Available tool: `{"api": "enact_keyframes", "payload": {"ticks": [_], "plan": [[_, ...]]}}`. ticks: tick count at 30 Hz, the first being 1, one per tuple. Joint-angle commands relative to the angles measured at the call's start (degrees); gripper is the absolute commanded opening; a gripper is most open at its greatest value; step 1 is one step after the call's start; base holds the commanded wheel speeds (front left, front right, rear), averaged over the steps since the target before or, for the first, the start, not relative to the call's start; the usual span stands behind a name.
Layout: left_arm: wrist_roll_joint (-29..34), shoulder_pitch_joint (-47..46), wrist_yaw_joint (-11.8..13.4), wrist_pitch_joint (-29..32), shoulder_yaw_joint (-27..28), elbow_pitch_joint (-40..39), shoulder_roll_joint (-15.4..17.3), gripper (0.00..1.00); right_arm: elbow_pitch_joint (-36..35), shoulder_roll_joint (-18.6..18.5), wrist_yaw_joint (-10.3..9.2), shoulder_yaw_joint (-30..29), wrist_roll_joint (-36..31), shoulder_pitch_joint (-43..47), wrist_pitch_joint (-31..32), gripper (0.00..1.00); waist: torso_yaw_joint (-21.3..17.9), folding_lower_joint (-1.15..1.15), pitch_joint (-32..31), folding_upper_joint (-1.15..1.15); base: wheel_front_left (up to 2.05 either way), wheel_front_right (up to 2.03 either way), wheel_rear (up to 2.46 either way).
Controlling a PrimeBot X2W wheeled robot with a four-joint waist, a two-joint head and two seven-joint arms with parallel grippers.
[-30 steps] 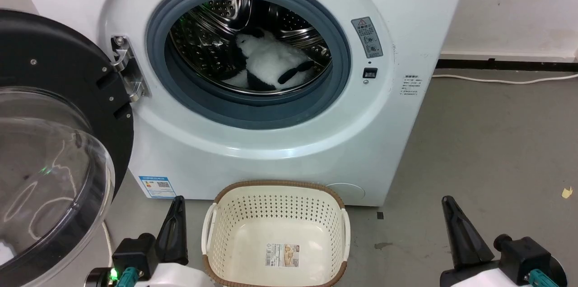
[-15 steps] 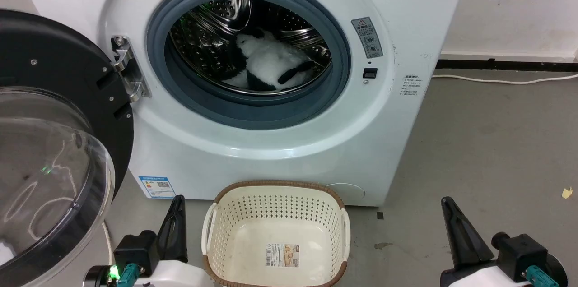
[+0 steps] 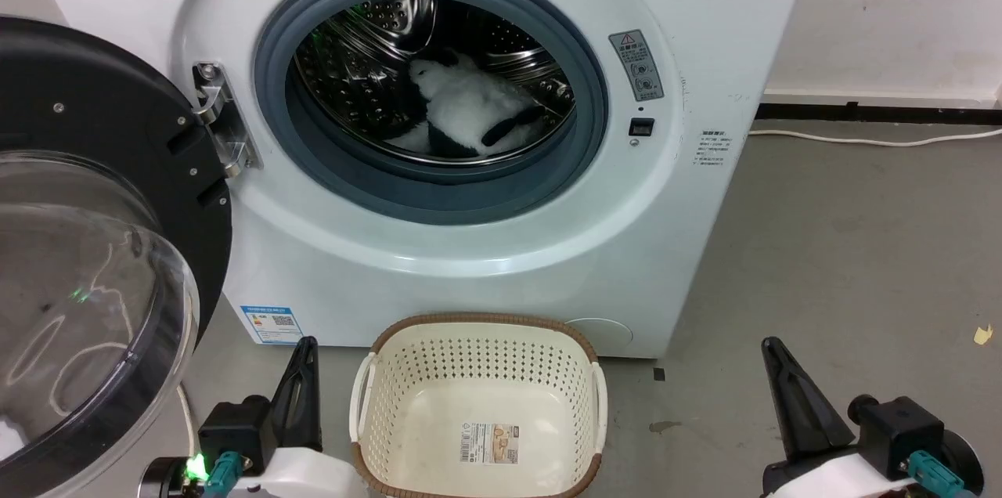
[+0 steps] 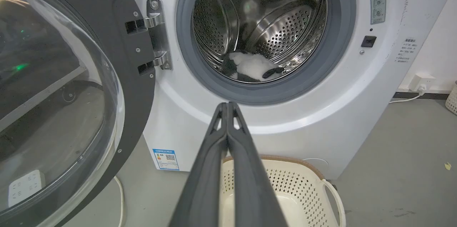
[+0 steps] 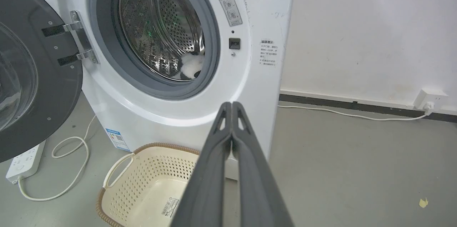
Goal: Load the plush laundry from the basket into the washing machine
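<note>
The plush laundry [image 3: 470,110] lies inside the washing machine [image 3: 438,271], on the lower part of the steel drum [image 3: 368,67], just right of the drum's middle. Its white body faces the opening, with black limbs at its near edge and a black ear at the top. It sits behind the grey door ring [image 3: 583,130] and does not touch it. The door [image 3: 86,271] is swung wide open to the left on its metal hinge [image 3: 223,126], its clear bubble facing the near side.

The basket [image 3: 477,320] stands on the grey floor [image 3: 845,247] just in front of the machine's base, below the opening. Nothing lies in it but the label sticker [image 3: 489,443] on its bottom.

The left claw [image 3: 307,348] hangs low, just left of the basket, clenched with its two dark fingers pressed together and grasping nothing. The right claw [image 3: 771,345] hangs well to the right of the basket, over bare floor, also clenched on nothing. Both point toward the machine.

A white cable [image 3: 861,140] runs along the floor by the far wall to the right of the machine, and a power strip [image 5: 25,159] lies on the floor under the open door
</note>
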Motion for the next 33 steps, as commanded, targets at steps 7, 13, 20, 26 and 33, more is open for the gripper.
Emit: {"api": "enact_keyframes", "payload": {"ticks": [7, 13, 20, 26, 33], "plan": [[1.1, -0.5, -0.2, 1.0, 0.4, -0.8, 0.0, 0.0, -0.4, 0.0, -0.02, -0.4, -0.8, -1.1, 1.0, 0.0, 0.0, 0.0, 0.0, 0.0, 0.0, 0.0, 0.0], [1.7, -0.6, -0.2, 1.7, 0.5, -1.1, 0.0, 0.0, -0.4, 0.0, -0.02, -0.5, -1.2, -1.3, 1.7, 0.0, 0.0, 0.0, 0.0, 0.0, 0.0, 0.0, 0.0], [2.3, -0.7, -0.3, 2.6, 0.7, -1.5, 0.0, 0.0, -0.5, 0.0, -0.03, -0.7, -1.6, -1.6, 2.6, 0.0, 0.0, 0.0, 0.0, 0.0, 0.0, 0.0, 0.0], [2.9, -0.8, -0.3, 3.3, 0.9, -1.8, 0.0, 0.0, -0.6, 0.0, -0.03, -0.8, -2.0, -1.8, 3.3, 0.0, 0.0, 0.0, -0.1, 0.0, 0.0, 0.0, 0.0], [3.6, -0.8, -0.3, 4.1, 1.1, -2.1, -0.1, 0.0, -0.6, 0.0, -0.03, -1.0, -2.4, -2.1, 4.1, 0.0, 0.0, 0.0, -0.1, 0.0, 0.0, 0.0, 0.0]]}}
